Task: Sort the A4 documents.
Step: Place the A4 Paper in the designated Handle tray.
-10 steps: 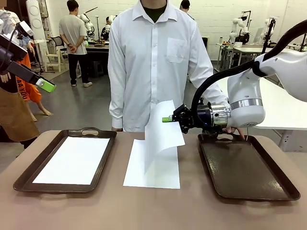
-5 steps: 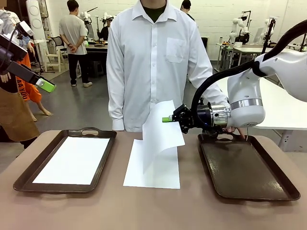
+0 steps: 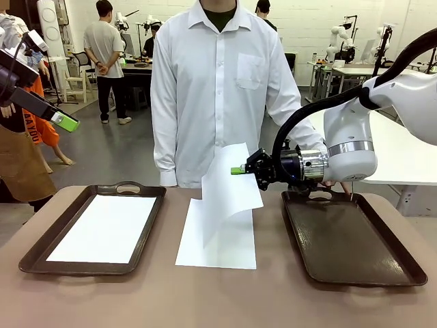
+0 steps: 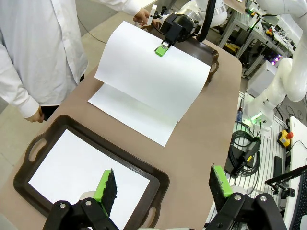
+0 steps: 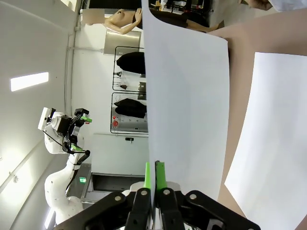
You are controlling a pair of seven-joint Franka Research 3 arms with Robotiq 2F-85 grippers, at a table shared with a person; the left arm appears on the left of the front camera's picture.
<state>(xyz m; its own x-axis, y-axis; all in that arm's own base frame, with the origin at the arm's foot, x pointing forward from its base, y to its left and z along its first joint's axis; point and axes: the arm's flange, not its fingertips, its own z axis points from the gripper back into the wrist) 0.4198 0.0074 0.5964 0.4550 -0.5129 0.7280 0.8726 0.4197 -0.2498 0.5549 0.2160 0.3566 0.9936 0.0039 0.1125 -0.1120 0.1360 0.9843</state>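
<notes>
Now right claw (image 3: 237,170) pinches a lifted sheet (image 3: 231,188) at frame centre.
Front: a flat sheet (image 3: 218,246) lies below on the desk (image 3: 218,301). Left wrist: left claw (image 4: 163,182) wide, empty, bottom edge. Right wrist: pads (image 5: 159,172) clamp the lifted sheet's edge, bottom centre.

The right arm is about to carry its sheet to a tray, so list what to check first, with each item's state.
1. Grip: right gripper shut on the lifted sheet: ok.
2. Separation: lifted sheet free of the sheet on the table: cannot tell, its lower edge hangs close.
3. Destination: right tray shows its bare floor: ok.
4. Other arm: left gripper open, up over the left tray: ok.
5. Person: person's hand at the right tray's far rim: not ok.
</notes>
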